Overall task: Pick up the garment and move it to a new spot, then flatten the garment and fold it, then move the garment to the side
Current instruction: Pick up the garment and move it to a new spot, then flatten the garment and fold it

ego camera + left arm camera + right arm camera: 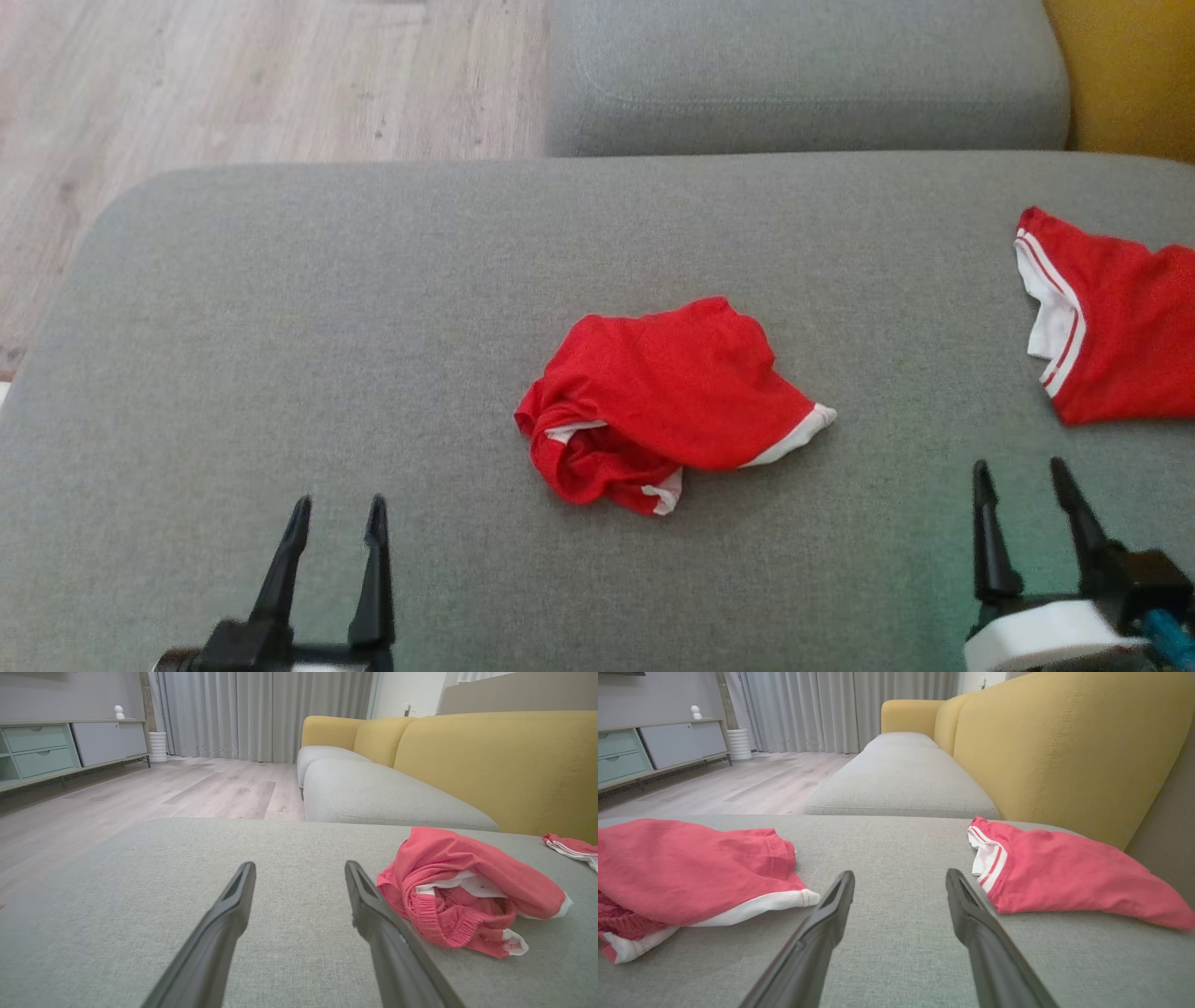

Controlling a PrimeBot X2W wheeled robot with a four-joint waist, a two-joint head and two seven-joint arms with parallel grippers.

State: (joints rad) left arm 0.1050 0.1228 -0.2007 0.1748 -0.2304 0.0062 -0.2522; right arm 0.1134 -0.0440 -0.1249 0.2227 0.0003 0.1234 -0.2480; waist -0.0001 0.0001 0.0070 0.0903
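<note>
Flanking a crumpled red, white-trimmed garment on a grey fabric sofa cushion: left gripper and right gripper, spread wide, empty, apparently readied for pickup.

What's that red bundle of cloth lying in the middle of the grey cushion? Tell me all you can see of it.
The red garment looks like thin shorts with white hem trim and a gathered elastic waistband. It lies crumpled in a loose heap, resting on the grey cushion. Nothing else touches it.
</note>
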